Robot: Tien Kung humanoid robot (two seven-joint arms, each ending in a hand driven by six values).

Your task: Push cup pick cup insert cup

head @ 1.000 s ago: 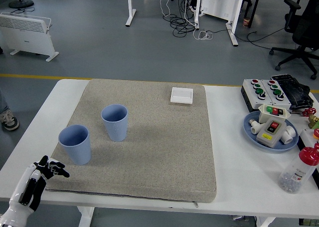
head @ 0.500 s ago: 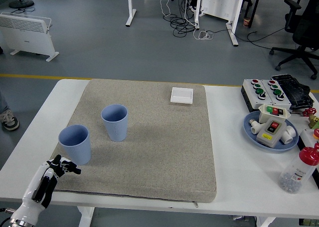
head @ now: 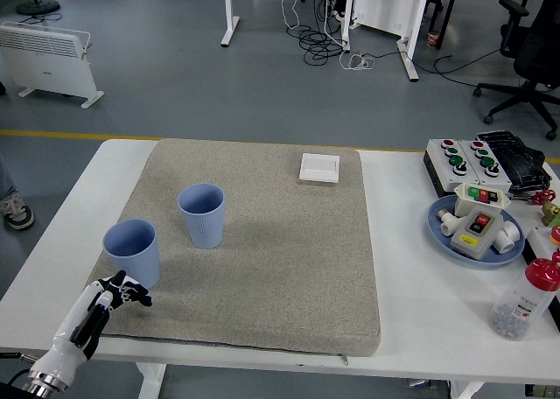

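Reaching: the left hand [head: 118, 291] comes in from the lower left corner and hovers over the near left part of the grey mat [head: 262, 268], just in front of the near cup [head: 132, 254]
Hand state: fingers loosely curled and pointing right, gripping nothing; whether a fingertip touches the near cup I cannot tell
Near cup: blue, upright, mouth up, on the mat's left side
Far cup: a second blue cup [head: 202, 215], upright, just beyond and to the right of the near cup, apart from it
Mat: lies on the white worktop [head: 411, 276]
White switch plate [head: 319, 167]: at the mat's far edge
Blue plate [head: 437, 224]: right of the mat, carrying switch boxes
Bottle [head: 525, 299]: red cap, right of the mat near the front
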